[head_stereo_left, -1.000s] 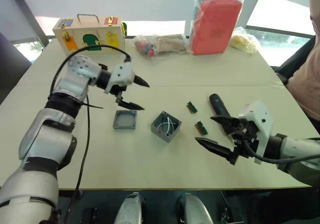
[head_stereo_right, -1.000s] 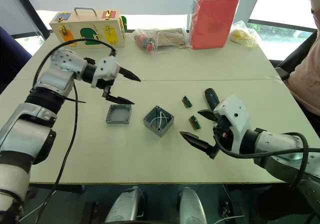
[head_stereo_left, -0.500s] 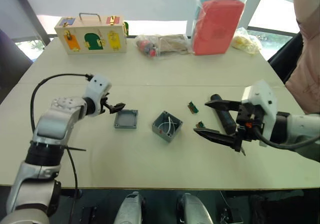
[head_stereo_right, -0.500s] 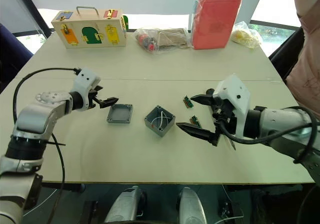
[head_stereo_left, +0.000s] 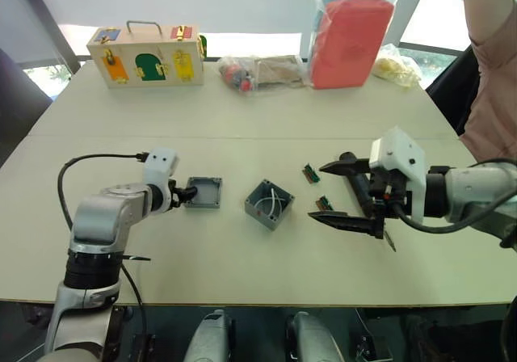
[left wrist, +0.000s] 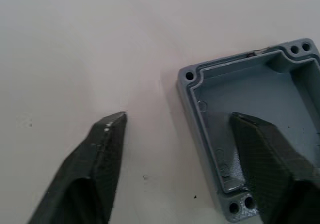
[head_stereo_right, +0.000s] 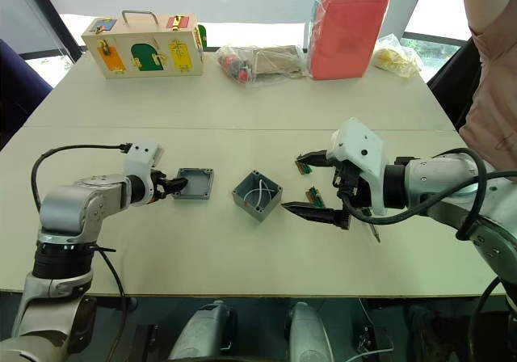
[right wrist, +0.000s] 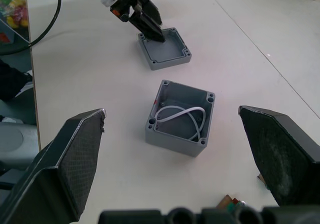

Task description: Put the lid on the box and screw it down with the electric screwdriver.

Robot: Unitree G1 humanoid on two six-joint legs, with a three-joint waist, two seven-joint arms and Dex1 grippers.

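Grey plastic, the lid [left wrist: 250,134] looks light, stiff and slippery, so I straddle its rim with the left gripper [left wrist: 175,134], jaws still open, holding nothing.

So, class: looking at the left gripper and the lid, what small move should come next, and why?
Probably close the left gripper on the lid. Its open fingers already straddle the lid's near wall, one finger inside the hollow, the other on the table outside. The lid lies rim-up, apart from the box, so it must be gripped before it can be lifted over.
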